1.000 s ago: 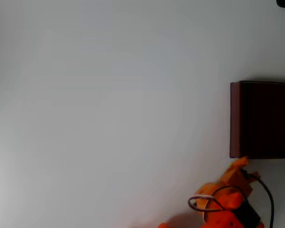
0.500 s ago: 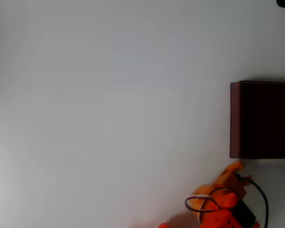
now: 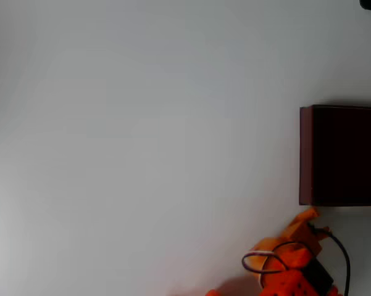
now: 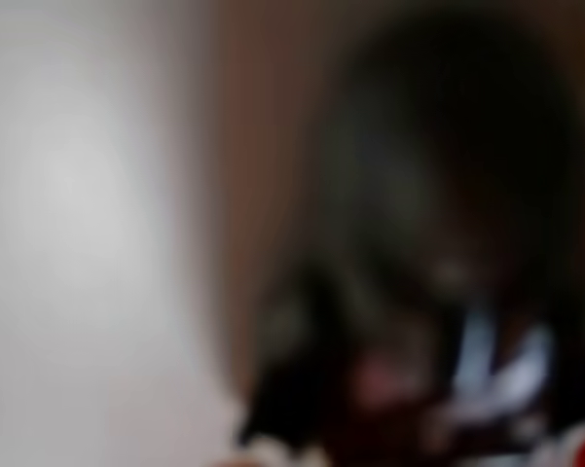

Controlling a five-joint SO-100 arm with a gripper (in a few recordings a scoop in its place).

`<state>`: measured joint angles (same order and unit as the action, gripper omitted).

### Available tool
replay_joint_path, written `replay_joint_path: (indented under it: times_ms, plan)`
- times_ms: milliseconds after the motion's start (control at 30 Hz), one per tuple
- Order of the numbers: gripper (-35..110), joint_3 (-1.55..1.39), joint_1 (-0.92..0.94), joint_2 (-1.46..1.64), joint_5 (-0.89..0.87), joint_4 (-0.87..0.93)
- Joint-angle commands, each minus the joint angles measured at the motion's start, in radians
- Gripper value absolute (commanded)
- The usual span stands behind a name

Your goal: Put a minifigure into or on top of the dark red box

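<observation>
Orange plastic makes up the arm, and its claw (image 3: 307, 219) sits near the bottom edge of the counter (image 3: 142, 142) toward the right, in the overhead view, tip pointing up at the lower wall of the dark red box (image 3: 306, 154) and just short of it. Whether the fingers are apart, together or clamped on something I cannot tell: from above they are a single orange lump, and the wrist view is too blurred to separate them.

That wrist view gives only a brownish-red band next to a pale surface, with a large dark smear and some light flecks low in the picture. The smear may be the minifigure held close to the lens, or it may be the box's dark inside; I cannot say which. On the open counter, no small dark figure stands out.

The box lies against the right edge of the counter, cut off by the picture there, its thin walls around a near-black inside.

As a judgement, the minifigure should be very light, rigid and smooth, so it could twist or slip between the fingers. A pinch across its blocky torso looks safer than one on the head or legs.
</observation>
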<state>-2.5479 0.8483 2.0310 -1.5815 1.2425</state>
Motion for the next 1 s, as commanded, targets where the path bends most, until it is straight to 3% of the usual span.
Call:
replay_joint_path:
  times_ms: [0,667,967]
  plan:
    - [15,0.015,-0.002,0.000,0.011,0.000]
    - [11,0.075,0.008,-0.091,0.054,-0.021]
    - [1,0.086,0.021,-0.101,0.103,-0.040]
